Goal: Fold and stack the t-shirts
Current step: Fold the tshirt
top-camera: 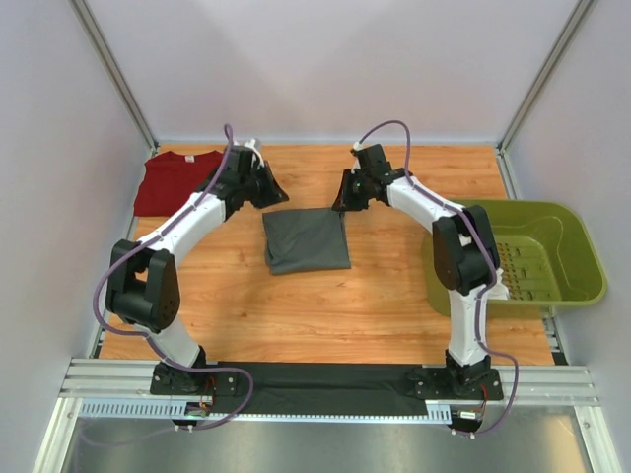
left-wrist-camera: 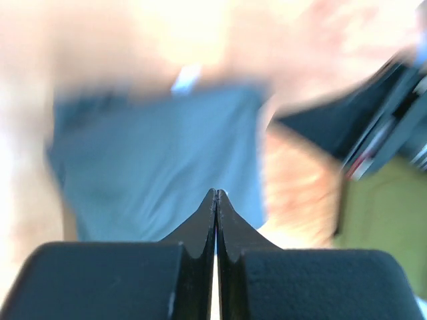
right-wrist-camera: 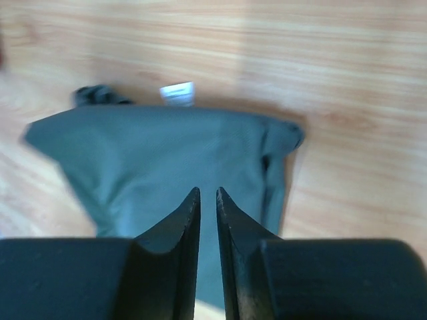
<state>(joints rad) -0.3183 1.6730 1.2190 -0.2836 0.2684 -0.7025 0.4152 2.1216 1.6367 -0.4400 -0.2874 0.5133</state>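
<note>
I reckon the fold's done: grey t-shirt (top-camera: 307,239) lies free just ahead of left hand (left-wrist-camera: 215,193), closed empty, and right hand (right-wrist-camera: 207,192), barely parted.

Left wrist view: heavily blurred. Dark grey t-shirt (left-wrist-camera: 160,160) outline smeared, neck label (left-wrist-camera: 187,79) illegible. Top view: dark red t-shirt (top-camera: 168,182) right edge hidden behind left arm (top-camera: 187,222).

overhead view far; both wrist views close, sharing grey t-shirt (right-wrist-camera: 153,153)
</note>
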